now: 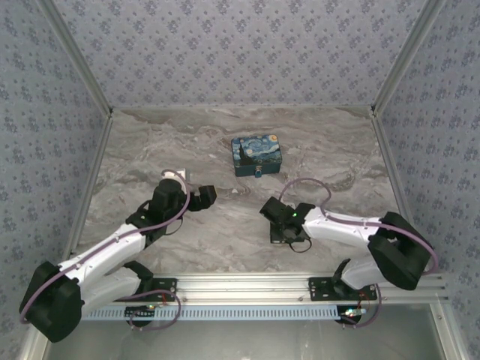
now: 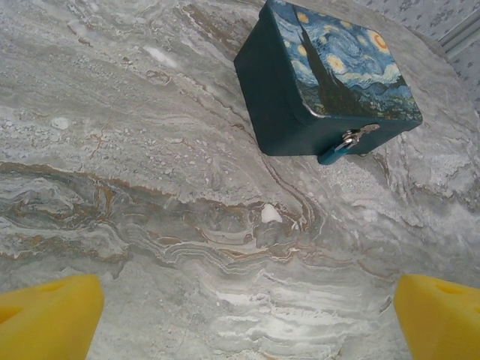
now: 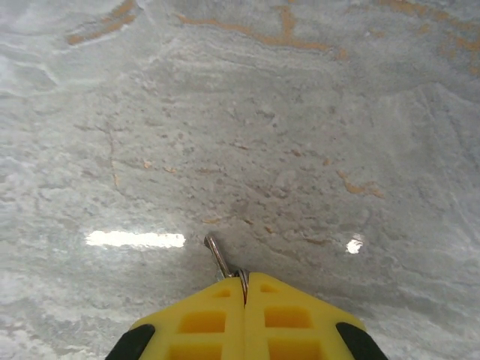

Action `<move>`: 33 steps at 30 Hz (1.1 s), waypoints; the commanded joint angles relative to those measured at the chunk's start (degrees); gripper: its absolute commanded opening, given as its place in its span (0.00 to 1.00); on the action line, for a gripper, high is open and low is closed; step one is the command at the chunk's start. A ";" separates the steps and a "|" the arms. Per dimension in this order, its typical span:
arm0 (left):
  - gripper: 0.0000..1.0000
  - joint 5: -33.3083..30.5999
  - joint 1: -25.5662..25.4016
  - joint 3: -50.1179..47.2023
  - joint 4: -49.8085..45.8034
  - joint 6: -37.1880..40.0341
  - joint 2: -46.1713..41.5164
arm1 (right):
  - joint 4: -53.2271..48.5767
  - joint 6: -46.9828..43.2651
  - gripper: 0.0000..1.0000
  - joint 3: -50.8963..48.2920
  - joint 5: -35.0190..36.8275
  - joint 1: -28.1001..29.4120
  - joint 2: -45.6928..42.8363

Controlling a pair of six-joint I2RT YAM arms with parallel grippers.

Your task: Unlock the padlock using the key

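Observation:
The tiny teal padlock point(image 2: 335, 152) hangs from the silvery hasp on the front of the swirl-painted tin box point(image 2: 337, 67); from above it is a speck point(image 1: 257, 172) at the box's near side. My left gripper point(image 2: 247, 300) is open, its yellow fingers point(image 2: 52, 315) wide apart over bare marble, well short of the box. My right gripper point(image 3: 244, 279) is shut on the key point(image 3: 218, 256), whose thin metal shaft sticks out up-left from the pinched fingertips, low over the table. In the top view the right gripper point(image 1: 268, 208) sits in front of the box.
The marble tabletop point(image 1: 150, 142) is walled by patterned panels on three sides. A metal rail point(image 1: 247, 283) runs along the near edge by the arm bases. Open surface lies between both grippers and the box point(image 1: 256, 154).

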 commanded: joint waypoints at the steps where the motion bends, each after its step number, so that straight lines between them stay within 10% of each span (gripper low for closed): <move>1: 0.99 1.30 -0.49 3.06 -0.13 -0.89 -0.21 | 7.54 -2.36 0.00 -3.61 -4.96 -2.32 -5.05; 16: 0.83 18.95 -1.67 10.18 6.75 -5.70 3.07 | 34.61 -9.25 0.00 -15.60 -13.54 -11.71 -34.90; 33: 0.51 29.04 -13.91 24.87 9.56 0.89 19.79 | 39.51 -15.07 0.00 -10.75 -16.26 -7.88 -35.83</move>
